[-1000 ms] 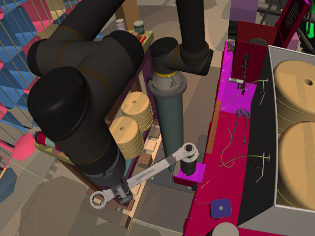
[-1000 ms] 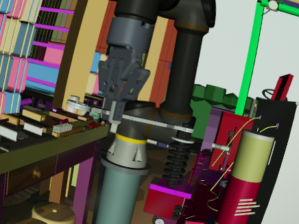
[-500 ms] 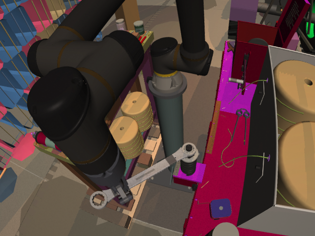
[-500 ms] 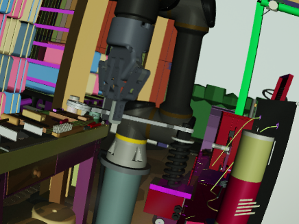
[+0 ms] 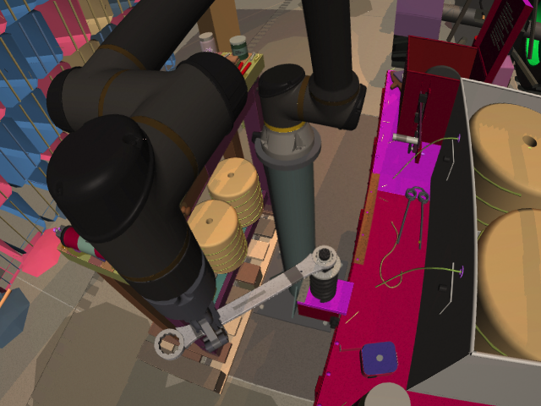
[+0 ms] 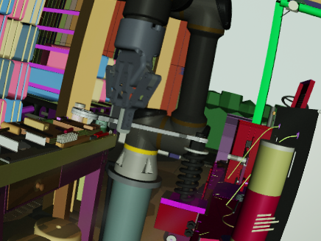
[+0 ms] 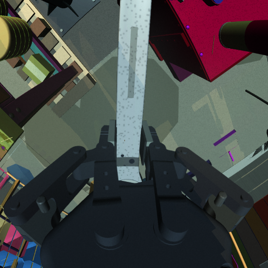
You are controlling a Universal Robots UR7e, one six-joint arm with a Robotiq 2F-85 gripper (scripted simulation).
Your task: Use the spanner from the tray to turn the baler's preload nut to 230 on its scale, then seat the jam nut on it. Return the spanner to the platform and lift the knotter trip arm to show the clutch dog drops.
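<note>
The preload nut (image 5: 325,255) is mostly hidden under the spanner's ring head, on top of a black coil spring (image 5: 323,286) on a magenta block. The grey spanner (image 5: 258,297) runs level from the nut out to the left, where my gripper (image 5: 213,331) is closed around its shaft near the free ring end (image 5: 168,344). The wrist camera shows the shaft (image 7: 130,100) running straight out from the closed fingers (image 7: 128,140). From the second side camera the spanner (image 6: 162,131) lies flat above the spring (image 6: 190,170). I cannot pick out the jam nut or the trip arm.
A workbench tray (image 6: 51,132) with small parts stands left of the arm's pedestal (image 5: 292,209). Twine spools (image 5: 223,218) sit below the bench. The red baler deck (image 5: 389,271) with twine, needles and a blue cap (image 5: 379,358) lies to the right, beside a bin of large spools (image 5: 507,183).
</note>
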